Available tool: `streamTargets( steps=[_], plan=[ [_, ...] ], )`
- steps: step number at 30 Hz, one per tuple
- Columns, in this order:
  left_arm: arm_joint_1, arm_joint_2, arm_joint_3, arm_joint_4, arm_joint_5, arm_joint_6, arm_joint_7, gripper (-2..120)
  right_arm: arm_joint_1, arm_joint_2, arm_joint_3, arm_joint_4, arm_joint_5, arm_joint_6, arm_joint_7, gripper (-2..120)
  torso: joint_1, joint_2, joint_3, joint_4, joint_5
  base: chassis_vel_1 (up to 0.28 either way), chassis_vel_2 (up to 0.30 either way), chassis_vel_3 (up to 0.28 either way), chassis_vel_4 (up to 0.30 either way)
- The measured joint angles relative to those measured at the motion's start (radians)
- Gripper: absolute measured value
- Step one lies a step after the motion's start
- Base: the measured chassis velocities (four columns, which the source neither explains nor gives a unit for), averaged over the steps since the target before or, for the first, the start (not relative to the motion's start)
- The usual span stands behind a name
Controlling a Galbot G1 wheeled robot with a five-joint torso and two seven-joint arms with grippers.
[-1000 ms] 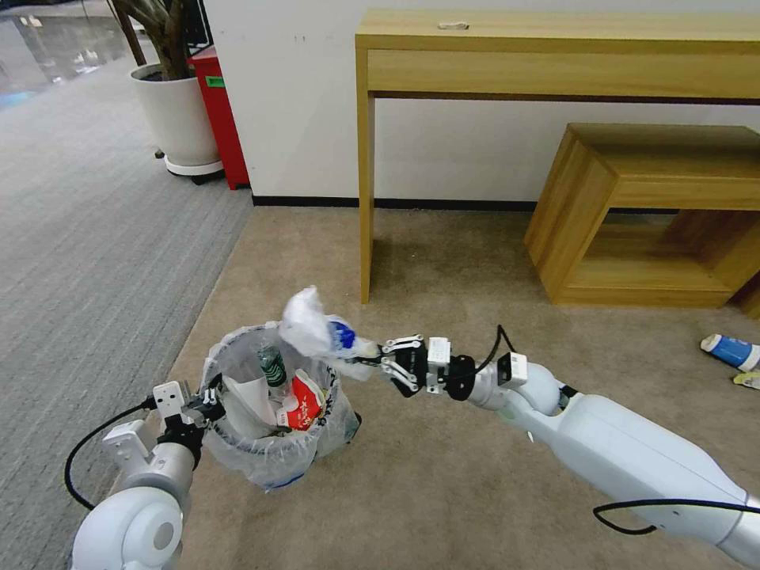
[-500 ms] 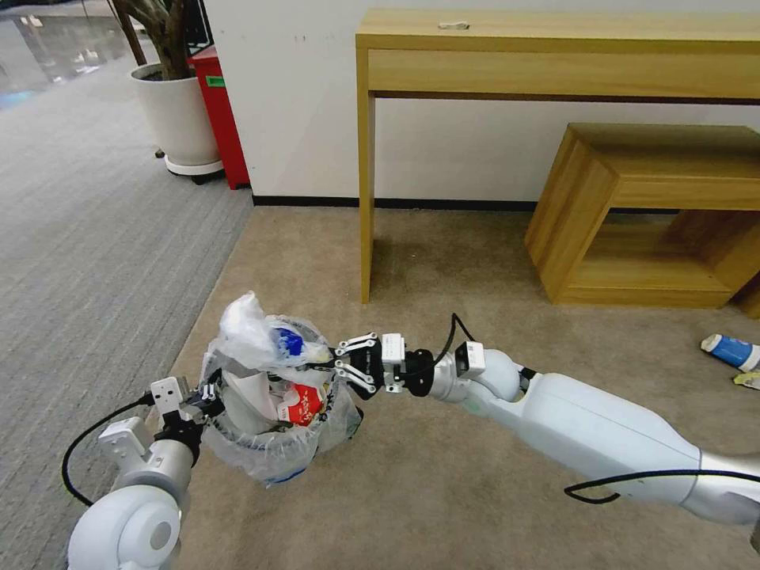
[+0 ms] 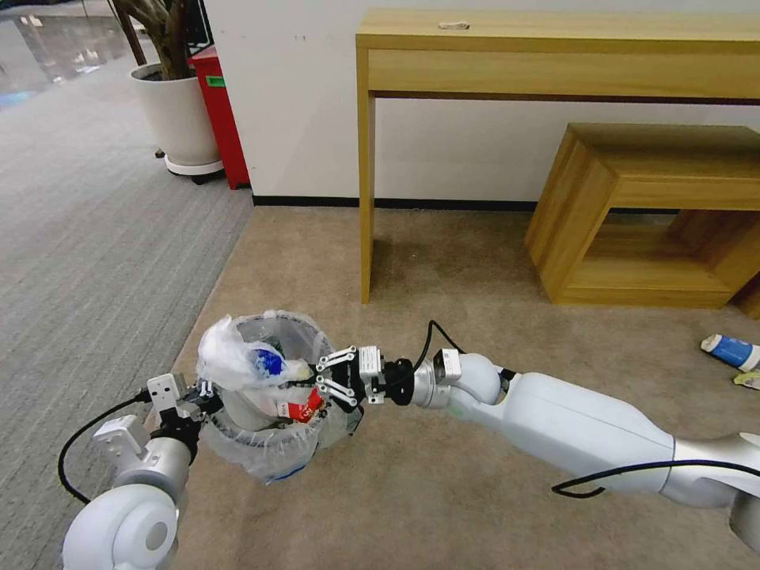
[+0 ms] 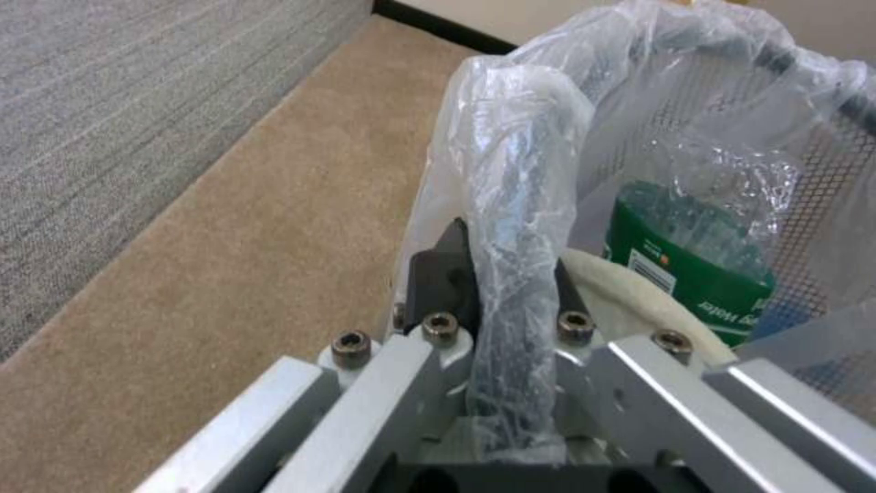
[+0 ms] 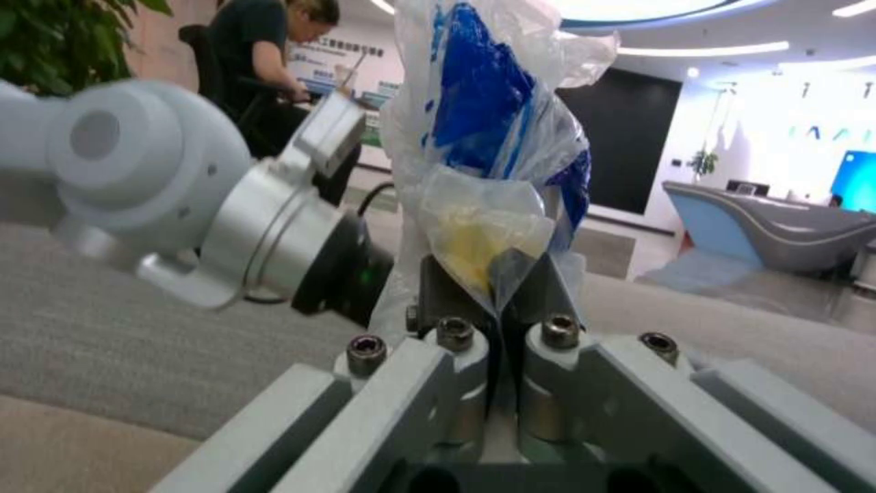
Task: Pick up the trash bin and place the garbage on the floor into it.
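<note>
Head view first: trash bin (image 3: 269,412) held up off the carpet, well out in front of the tall wooden table (image 3: 554,47), so litter can drop straight in. Left gripper (image 3: 207,393) clamped on the bin's near rim, carrying it. Right gripper (image 3: 317,378) reaching level over the bin's right rim, pinching a crumpled clear bag (image 3: 237,360) with blue inside, poised right above the opening, seemingly for a release. Red-white packet (image 3: 297,410) already down inside. Blue-white cup (image 3: 732,351) lying on the carpet far from the bin, apparently not yet collected.

Left wrist view: jaws closed tight around the liner-wrapped rim (image 4: 516,226); green-labelled bottle (image 4: 694,274) resting inside against the mesh wall.

Right wrist view: fingers (image 5: 447,298) squeezed together on the bag's knotted end, bag (image 5: 484,137) standing above them, left arm (image 5: 174,205) close behind beside the bin.
</note>
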Motion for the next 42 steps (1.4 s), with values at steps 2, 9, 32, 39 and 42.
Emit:
streamTargets(
  steps=[2, 9, 32, 39, 42],
  plan=[
    [0.002, 0.0, 0.0, -0.006, -0.001, 0.001, 0.0, 2, -0.008, 0.004, -0.001, -0.008, -0.006, 0.002, 0.001, 0, 0.0, 0.0, 0.0, 0.0, 0.0, 0.0, 0.0, 0.0, 0.0],
    [0.012, -0.003, -0.002, -0.021, -0.001, 0.001, -0.001, 2, -0.028, 0.009, -0.003, -0.034, -0.028, 0.007, 0.003, 0, 0.0, 0.0, 0.0, 0.0, 0.0, 0.0, 0.0, 0.0, 0.0],
    [0.047, -0.01, -0.003, -0.06, 0.006, 0.001, 0.006, 2, -0.042, 0.07, -0.001, -0.159, -0.075, 0.042, 0.014, 0, 0.0, 0.0, 0.0, 0.0, 0.0, 0.0, 0.0, 0.0, 0.0],
    [0.049, -0.014, 0.003, -0.061, 0.014, -0.001, 0.011, 2, -0.031, 0.082, -0.001, -0.18, -0.078, 0.045, 0.016, 0, 0.0, 0.0, 0.0, 0.0, -0.0001, 0.0, 0.0, 0.0, 0.0],
    [0.049, -0.016, 0.004, -0.06, 0.015, -0.002, 0.011, 2, -0.027, 0.087, -0.002, -0.189, -0.08, 0.047, 0.015, 0, 0.0, 0.0, 0.0, 0.0, 0.0, 0.0, 0.0, 0.0, 0.0]
  ],
)
